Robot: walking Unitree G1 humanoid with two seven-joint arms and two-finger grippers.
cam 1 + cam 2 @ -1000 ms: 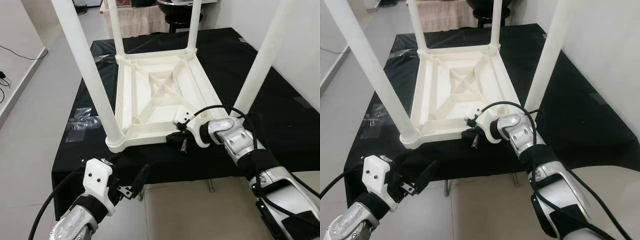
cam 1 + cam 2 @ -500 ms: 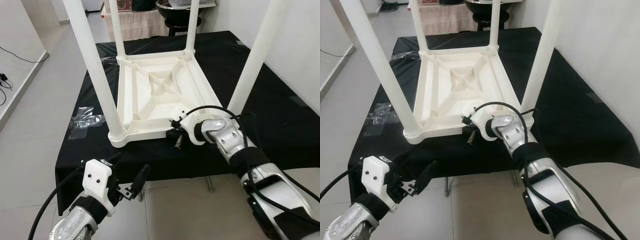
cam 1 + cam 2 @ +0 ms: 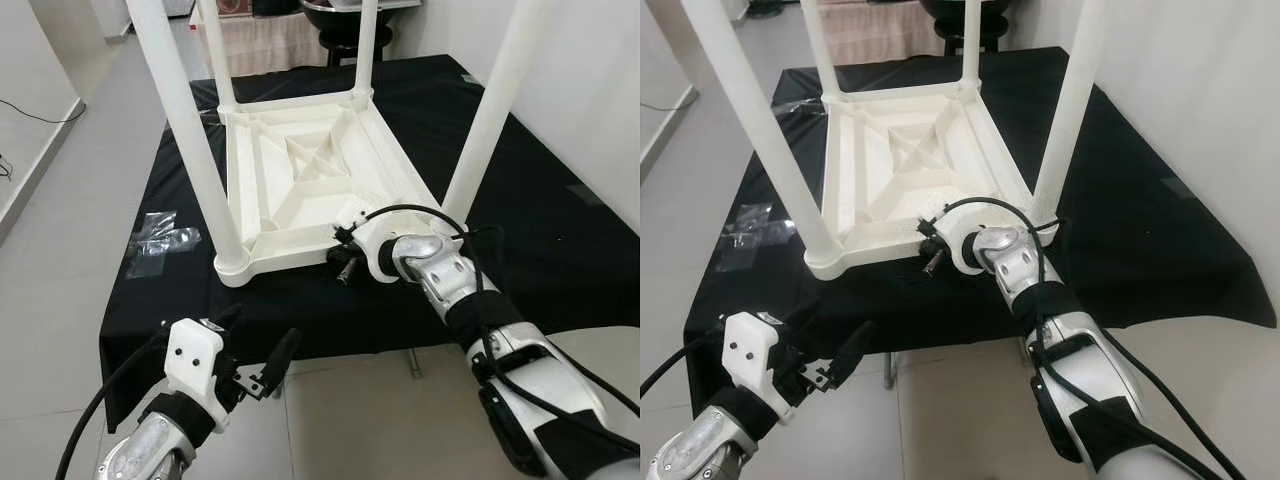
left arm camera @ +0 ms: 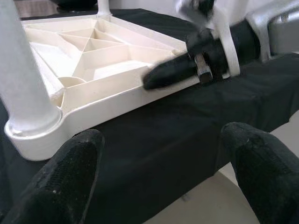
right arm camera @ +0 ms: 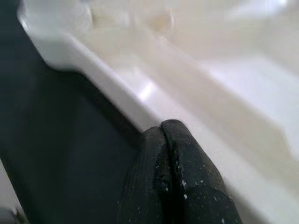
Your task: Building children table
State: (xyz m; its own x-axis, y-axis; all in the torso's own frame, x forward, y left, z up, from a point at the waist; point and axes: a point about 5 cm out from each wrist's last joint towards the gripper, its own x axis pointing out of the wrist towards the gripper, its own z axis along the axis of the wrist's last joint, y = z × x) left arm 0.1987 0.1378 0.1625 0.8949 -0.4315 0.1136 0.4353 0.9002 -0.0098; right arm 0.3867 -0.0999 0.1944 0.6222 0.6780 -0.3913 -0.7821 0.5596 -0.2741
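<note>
Children table (image 3: 305, 175): white plastic, upside down on the black cloth (image 3: 540, 200), its ribbed underside facing up; four round legs stand upright from its corners; it lies on the left and middle part of the cloth, one short rim along the cloth's near edge, the other toward the far edge.
Near-left leg (image 3: 190, 140): seated in the corner socket closest to the cloth's near-left corner.
Near-right leg (image 3: 490, 110): rises just behind the right arm's wrist.
Right gripper (image 3: 932, 258): at the table's near rim, about midway along it; its two black fingers (image 5: 173, 177) lie pressed together, nothing between them, tips against the white rim where it meets the cloth.
Left gripper (image 3: 262, 362): low, off the cloth's near edge, over the tiled floor (image 3: 70, 260); fingers (image 4: 70, 172) spread wide apart, holding nothing, pointing toward the near-left corner of the table.
Plastic wrapper (image 3: 160, 238): clear, crumpled, on the cloth's left edge, apart from the table.
</note>
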